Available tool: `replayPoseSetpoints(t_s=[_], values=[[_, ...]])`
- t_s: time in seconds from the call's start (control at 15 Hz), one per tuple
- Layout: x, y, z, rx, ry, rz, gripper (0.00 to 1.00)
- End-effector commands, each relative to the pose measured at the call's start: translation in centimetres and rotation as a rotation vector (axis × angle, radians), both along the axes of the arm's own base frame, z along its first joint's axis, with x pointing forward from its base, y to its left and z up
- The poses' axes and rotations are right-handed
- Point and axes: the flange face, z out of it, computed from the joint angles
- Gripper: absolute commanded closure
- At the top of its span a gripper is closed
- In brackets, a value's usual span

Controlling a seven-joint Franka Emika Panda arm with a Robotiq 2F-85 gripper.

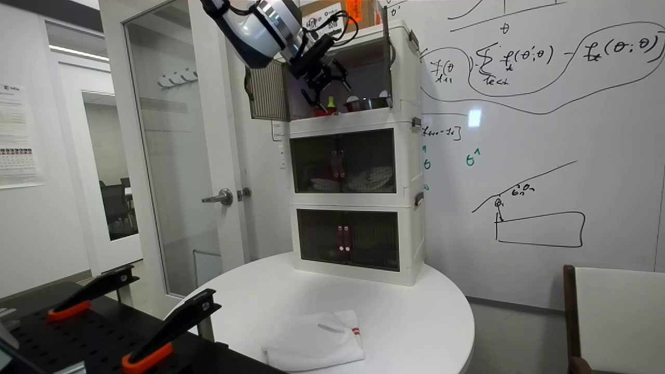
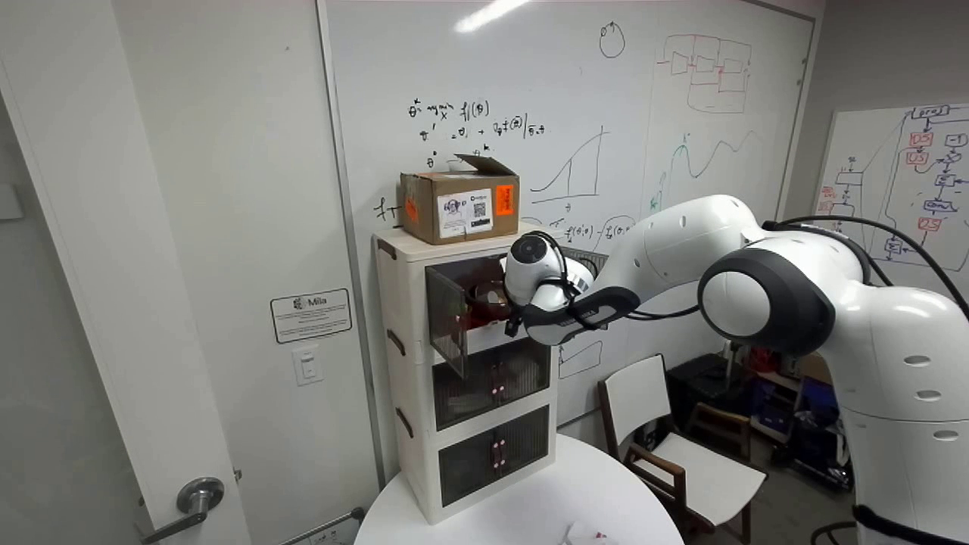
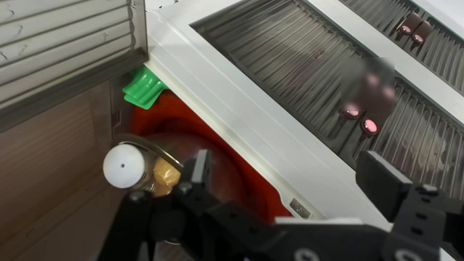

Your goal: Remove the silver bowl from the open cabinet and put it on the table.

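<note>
The white cabinet (image 1: pixel 358 200) stands on the round white table (image 1: pixel 415 317); its top compartment is open. A shiny silver bowl (image 1: pixel 377 103) appears on the top shelf, toward the right. In the wrist view a curved reddish reflective surface with a metal rim (image 3: pixel 188 148) sits in a red item (image 3: pixel 270 204); it may be this bowl, but I cannot tell for certain. My gripper (image 1: pixel 336 97) is at the mouth of the top compartment. In the wrist view the gripper (image 3: pixel 290 175) has its fingers wide apart, empty, one over the red item and one outside the front ledge.
Both top doors stand open, left door (image 1: pixel 267 91) and right door (image 1: pixel 387 57). A white-capped bottle (image 3: pixel 123 166) and a green item (image 3: pixel 145 88) are inside. A cardboard box (image 2: pixel 460 208) sits on top. A folded white cloth (image 1: pixel 314 343) lies on the table.
</note>
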Motion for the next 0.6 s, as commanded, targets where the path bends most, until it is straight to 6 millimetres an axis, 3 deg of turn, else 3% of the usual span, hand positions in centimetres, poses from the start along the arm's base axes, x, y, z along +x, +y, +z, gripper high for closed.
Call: replayPoseSetpoints(t_s=[0.0,0.53], values=[[0.1,-0.2,0.0,0.003,-0.002,-0.007,0.0],[1.8,-0.4,-0.7,0.253,-0.055,-0.05,0.0]])
